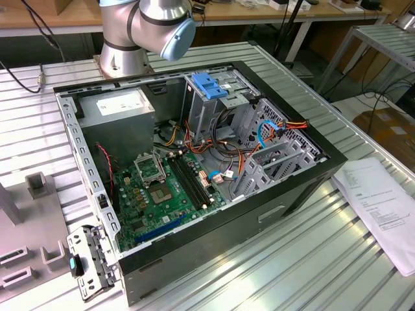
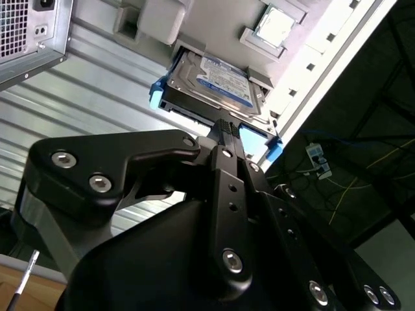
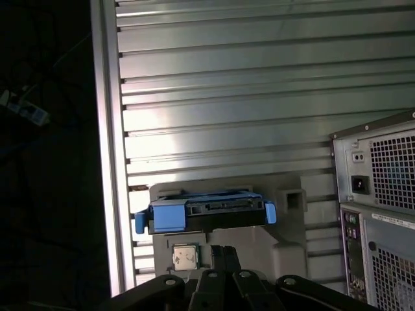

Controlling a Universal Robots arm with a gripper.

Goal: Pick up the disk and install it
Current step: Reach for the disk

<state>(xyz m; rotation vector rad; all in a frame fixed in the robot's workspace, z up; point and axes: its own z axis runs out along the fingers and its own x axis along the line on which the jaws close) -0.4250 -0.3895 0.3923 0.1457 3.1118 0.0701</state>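
Note:
In both wrist views the disk (image 2: pixel 209 81) (image 3: pixel 206 216), a silver drive with a white-and-blue label and a bright blue carrier rail, lies in a pale grey holder (image 2: pixel 214 26) (image 3: pixel 285 240) on the slatted metal table. My gripper (image 2: pixel 225 127) (image 3: pixel 224 250) hovers well above the disk. Its two black fingers are pressed together with only a thin line between them. They pinch no part of the rail. In the exterior view the open computer case (image 1: pixel 305 188) holds a grey drive cage with a blue latch (image 1: pixel 210 85).
A small square chip (image 3: pixel 185 256) rests in the same holder beside the disk. The computer's rear panel (image 3: pixel 382 207) (image 2: pixel 26 32) stands close by. The table edge (image 3: pixel 107 162) drops to a dark floor with cables. The arm's base (image 1: pixel 146 29) is behind the case; papers (image 1: pixel 382 207) lie on the exterior view's right.

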